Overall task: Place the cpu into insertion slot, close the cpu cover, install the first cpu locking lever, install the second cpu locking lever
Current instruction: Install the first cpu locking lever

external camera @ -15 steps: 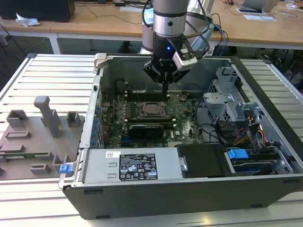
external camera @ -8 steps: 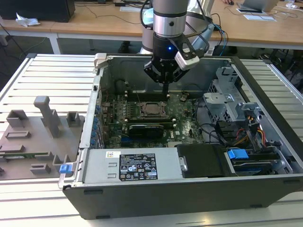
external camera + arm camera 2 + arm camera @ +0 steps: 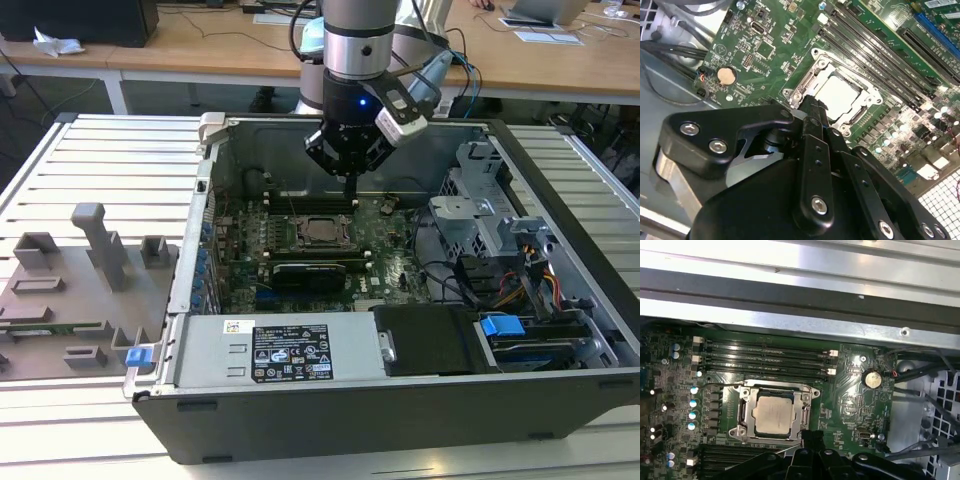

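Jaws together with nothing held between them: in the exterior view they hang low inside the open computer case (image 3: 420,400), which rests on the slatted bench (image 3: 100,160). The closed tips sit just above the green motherboard (image 3: 850,405).

In both wrist views the cpu (image 3: 772,414) (image 3: 840,95) lies right in front of the tips. It is seated flat in the insertion slot (image 3: 771,392), and its silver top shows through the window of the cpu cover (image 3: 744,412). The cover looks to be down over the chip, framing it on all sides. The tips are just beside the cover's near edge; whether they touch it I cannot tell.

A thin wire lever (image 3: 725,385) stands up at the cover's left side, and the long black memory slots (image 3: 765,360) lie beyond the cover. The lever is not hooked under its catch.

With chip and cover apparently in place, the work now seems to be the locking levers. Closed tips suit that job as a pusher. They should bear on the lever arm only, never on the cover window or the chip. The arm should be pressed down and then sideways under its hook, slowly, so it cannot spring free or scrape the small parts on the board. The coin battery (image 3: 871,378) lies off to one side, well clear of the tips.
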Controlling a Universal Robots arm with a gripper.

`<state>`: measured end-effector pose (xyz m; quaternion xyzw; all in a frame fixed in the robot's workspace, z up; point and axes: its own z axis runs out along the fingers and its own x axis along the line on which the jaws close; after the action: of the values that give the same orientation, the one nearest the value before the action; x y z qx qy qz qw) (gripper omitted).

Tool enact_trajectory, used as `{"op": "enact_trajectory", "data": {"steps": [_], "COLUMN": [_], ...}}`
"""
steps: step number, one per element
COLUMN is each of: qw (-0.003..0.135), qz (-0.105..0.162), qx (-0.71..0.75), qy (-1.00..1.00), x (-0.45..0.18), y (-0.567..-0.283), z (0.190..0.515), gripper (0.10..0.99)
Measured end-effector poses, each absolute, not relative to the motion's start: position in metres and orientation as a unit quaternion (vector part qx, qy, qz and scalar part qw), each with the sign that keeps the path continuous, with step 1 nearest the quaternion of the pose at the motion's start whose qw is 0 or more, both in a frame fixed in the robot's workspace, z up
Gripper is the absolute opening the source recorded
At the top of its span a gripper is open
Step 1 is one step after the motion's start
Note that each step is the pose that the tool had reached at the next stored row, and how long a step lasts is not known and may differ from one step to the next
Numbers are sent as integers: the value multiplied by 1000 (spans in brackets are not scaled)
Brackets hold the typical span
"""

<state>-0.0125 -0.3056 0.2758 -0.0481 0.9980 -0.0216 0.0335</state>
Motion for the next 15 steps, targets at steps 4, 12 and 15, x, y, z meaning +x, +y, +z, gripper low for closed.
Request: {"op": "enact_trajectory", "data": {"steps": [4, 12, 15], "qw": [-23, -26, -25], "qz": [-19, -18, -19], "qx": [-49, -49, -49], "qy": [998, 998, 998], "x": [-12, -19, -31], "y": [-306, -306, -306], "z": [275, 275, 275], "gripper": [106, 106, 106]}}
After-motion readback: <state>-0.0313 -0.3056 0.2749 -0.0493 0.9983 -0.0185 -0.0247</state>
